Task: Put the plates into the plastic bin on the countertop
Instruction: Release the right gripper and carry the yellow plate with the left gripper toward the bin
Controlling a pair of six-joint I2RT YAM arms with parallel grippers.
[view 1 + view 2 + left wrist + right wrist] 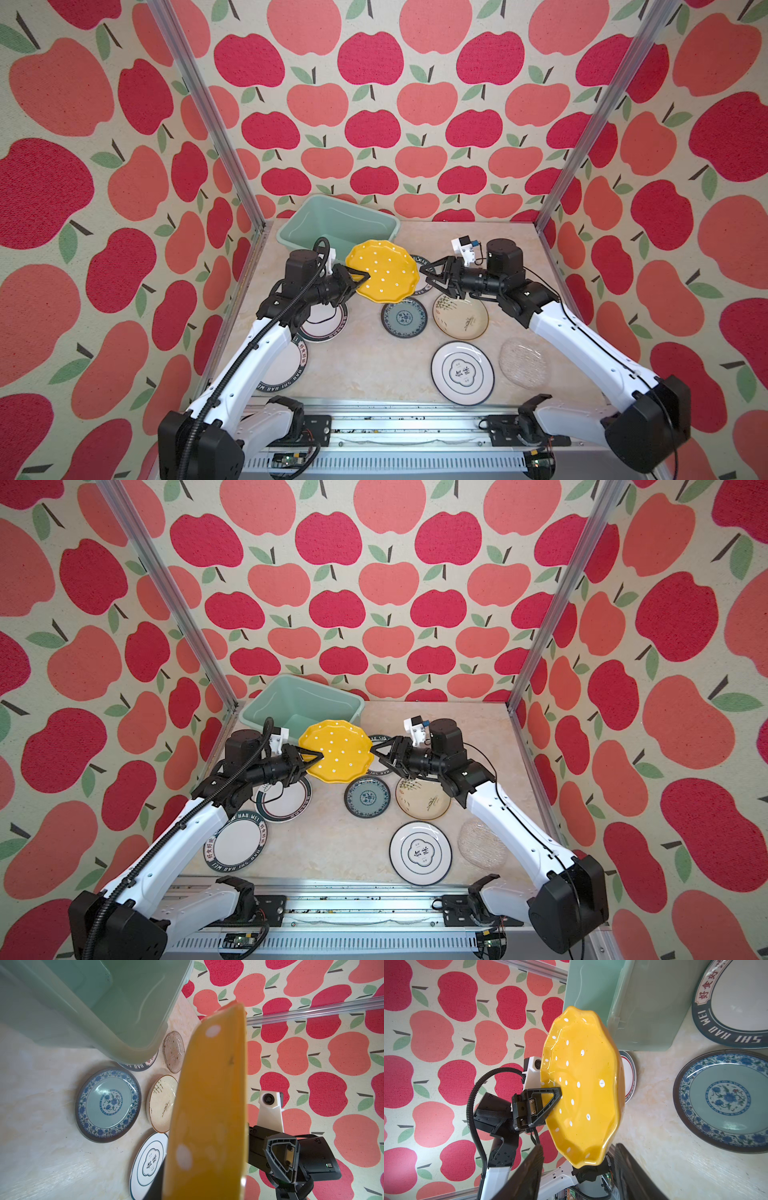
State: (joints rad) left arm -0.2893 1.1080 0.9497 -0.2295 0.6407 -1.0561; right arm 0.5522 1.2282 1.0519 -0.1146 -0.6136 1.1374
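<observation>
Yellow scalloped dotted plate [384, 270] lifted, tilted, just in front of mint-green plastic bin [345, 226]. Flat on marble countertop [365, 365], farther from bin: teal patterned plate [404, 318], cream bamboo plate [460, 316], white emblem plate [462, 372], glass plate [521, 361], dark lettered-rim plate [239, 841], green-rimmed plate [291, 802].

Plates [404, 318] on the countertop [365, 365], bin [328, 224] behind them

Both top views look down from above the front edge of the beige marble-patterned countertop [365, 365]; both wrist views face the yellow scalloped dotted plate [207, 1105] closely, from opposite sides.
</observation>
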